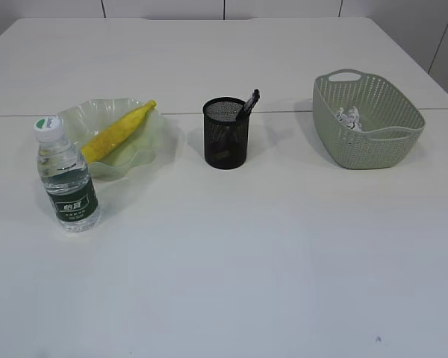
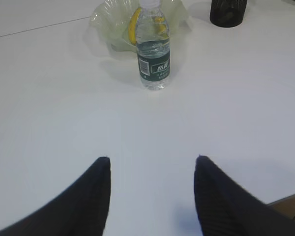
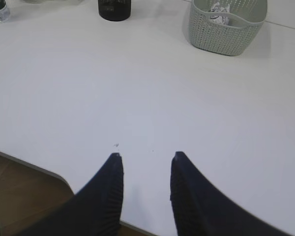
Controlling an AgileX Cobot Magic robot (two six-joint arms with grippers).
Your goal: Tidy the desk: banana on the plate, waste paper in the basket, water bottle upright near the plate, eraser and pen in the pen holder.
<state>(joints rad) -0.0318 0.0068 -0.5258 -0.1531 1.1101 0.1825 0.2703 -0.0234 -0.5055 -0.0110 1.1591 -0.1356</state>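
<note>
Desk (image 1: 231,268) looks tidied; both claws parked empty at near edge.

L gripper (image 2: 152,160): jaws apart, nothing between, just bare top below. Water bottle (image 2: 154,49) straight ahead, well off, upright w/ cap on, standing just in front of plate (image 2: 101,19) as asked; banana (image 2: 133,27) lying in plate behind it, so can't roll off. Pen holder (image 2: 228,12) far ahead to the R. R gripper (image 3: 146,156): jaws part-open, narrower than L, holding nothing. Basket (image 3: 226,29) far ahead-R, crumpled waste paper (image 3: 217,11) inside. Pen (image 1: 248,104) leaning on holder rim, tip poking out. Eraser not visible; prob. inside mesh cup, can't confirm. Judged: task near done or done, arms pulled clear.
</note>
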